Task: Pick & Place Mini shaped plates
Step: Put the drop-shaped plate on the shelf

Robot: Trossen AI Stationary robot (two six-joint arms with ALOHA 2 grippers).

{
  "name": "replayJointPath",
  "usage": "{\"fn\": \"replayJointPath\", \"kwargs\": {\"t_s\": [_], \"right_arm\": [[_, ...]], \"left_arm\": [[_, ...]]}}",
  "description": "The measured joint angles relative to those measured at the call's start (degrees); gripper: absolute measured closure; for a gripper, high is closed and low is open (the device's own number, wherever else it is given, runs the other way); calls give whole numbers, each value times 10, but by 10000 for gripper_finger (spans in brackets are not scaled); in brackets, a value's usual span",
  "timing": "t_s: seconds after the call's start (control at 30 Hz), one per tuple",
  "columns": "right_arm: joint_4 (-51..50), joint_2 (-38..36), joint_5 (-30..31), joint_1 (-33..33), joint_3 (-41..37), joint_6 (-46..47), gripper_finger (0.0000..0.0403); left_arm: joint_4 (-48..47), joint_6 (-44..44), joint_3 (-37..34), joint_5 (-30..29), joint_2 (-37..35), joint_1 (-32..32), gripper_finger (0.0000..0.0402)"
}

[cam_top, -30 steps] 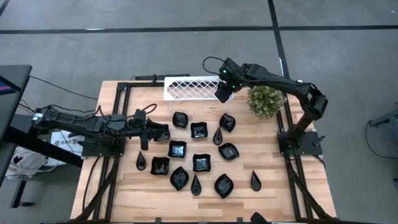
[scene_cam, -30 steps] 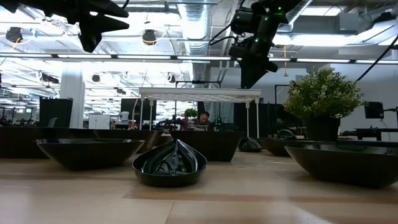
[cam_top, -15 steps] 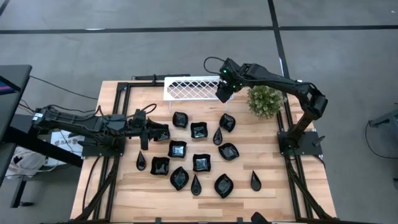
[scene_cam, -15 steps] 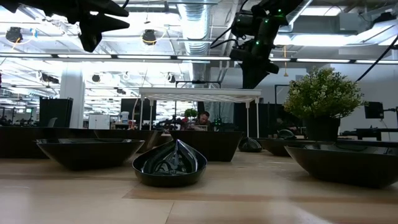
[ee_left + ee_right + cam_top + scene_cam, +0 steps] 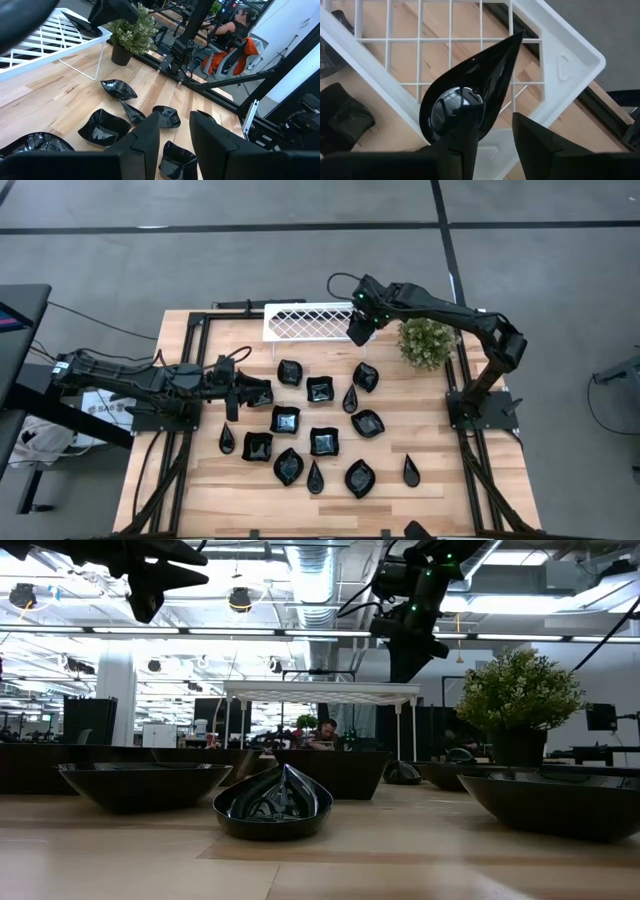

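Right pincer (image 5: 360, 330) is raised over the right end of the white tray (image 5: 300, 322) at the far edge of the table (image 5: 200, 490). In the right wrist view its fingers (image 5: 457, 145) stand apart over the rounded end of a glossy black teardrop plate (image 5: 467, 90); the pointed end reaches out over the tray lattice (image 5: 435, 25), near a corner of the tray rim. The plate lies on the tray.

Left pincer (image 5: 232, 392) is over the left side of the table, near the left edge. In the left wrist view its fingers (image 5: 145, 145) stand slightly apart with nothing between them.

The other plates lie on the table in front of the tray, in a loose cluster at mid-table: a square plate (image 5: 320, 389), a leaf plate (image 5: 366, 376), a teardrop (image 5: 350, 399) between them, further squares (image 5: 285, 420) and (image 5: 323, 441), and teardrops near the front at (image 5: 315, 477) and (image 5: 410, 471). One plate (image 5: 255, 392) lies just beside the left pincer.

A potted plant (image 5: 426, 342) stands at the far right of the table, just beside the right pincer. In the low view a teardrop plate (image 5: 273, 802) sits nearest the camera.
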Motion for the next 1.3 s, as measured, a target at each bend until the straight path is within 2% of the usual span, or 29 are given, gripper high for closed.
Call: {"fn": "replayJointPath", "kwargs": {"t_s": [0.63,0.93,1.3], "right_arm": [[19,0,0,0,-19,2,339],[23,0,1,-6,-19,16,398],[23,0,2,-27,-19,50,398]], "left_arm": [[4,0,0,0,0,0,294],[4,0,0,0,0,0,294],[4,0,0,0,0,0,294]]}}
